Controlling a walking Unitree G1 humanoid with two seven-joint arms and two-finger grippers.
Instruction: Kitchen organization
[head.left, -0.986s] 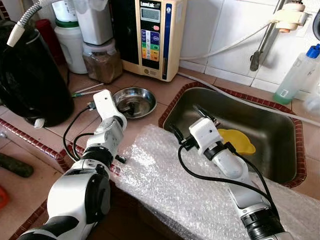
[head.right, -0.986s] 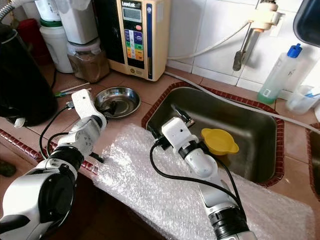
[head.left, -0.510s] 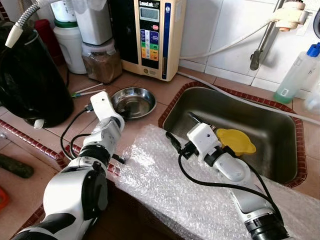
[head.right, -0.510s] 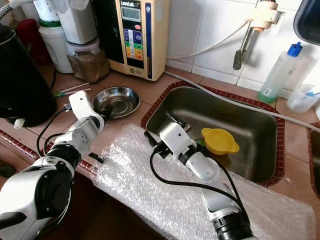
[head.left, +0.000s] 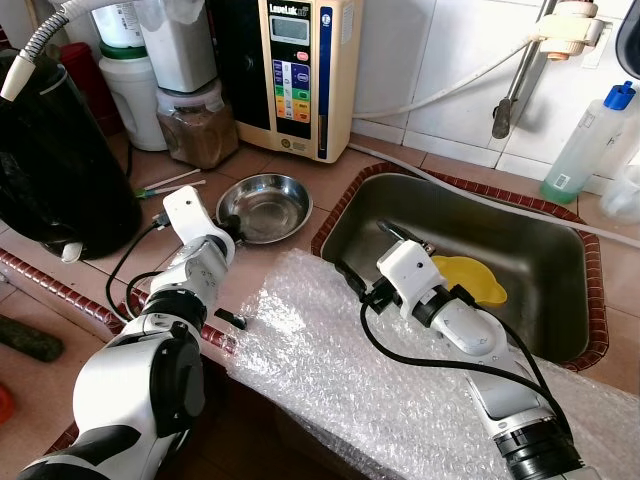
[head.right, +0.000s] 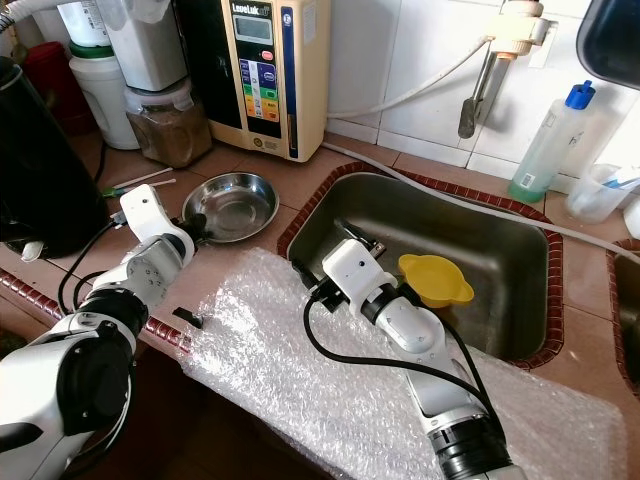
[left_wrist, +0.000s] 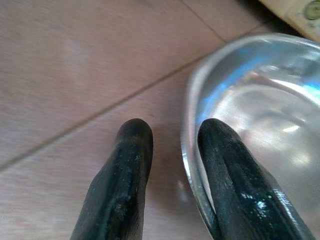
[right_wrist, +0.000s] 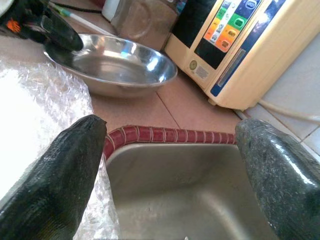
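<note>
The left end effector (left_wrist: 167, 150) is straddling the near rim of the steel bowl (head.left: 266, 193), which is sitting on the tiled desk (head.left: 300, 170) between the water machine (head.left: 292, 70) and the sink (head.left: 520, 250). Its two fingers are standing narrowly apart, one finger (left_wrist: 122, 170) resting outside on the tile and the other (left_wrist: 235, 170) lying inside over the rim, with the rim running between them; the pictures are not showing firm contact, so the bowl is judged not yet gripped. The right end effector (right_wrist: 165, 165) is hovering wide open and empty over the near left corner of the sink, close to the bubble wrap (head.left: 380, 360) draped over the desk edge, with a yellow funnel (head.left: 470, 280) lying in the sink just beyond it. The step in hand is judged to be pinching the bowl rim. Doing it well is calling for seating the rim deep between the fingers before closing, since thin polished steel is likely to slip or tip. Lifting level and slowly is advised, keeping clear of the jar (head.left: 196, 125) and the dark kettle (head.left: 60, 160) nearby. The right arm's cable is lying across the wrap and is warranting care.
</note>
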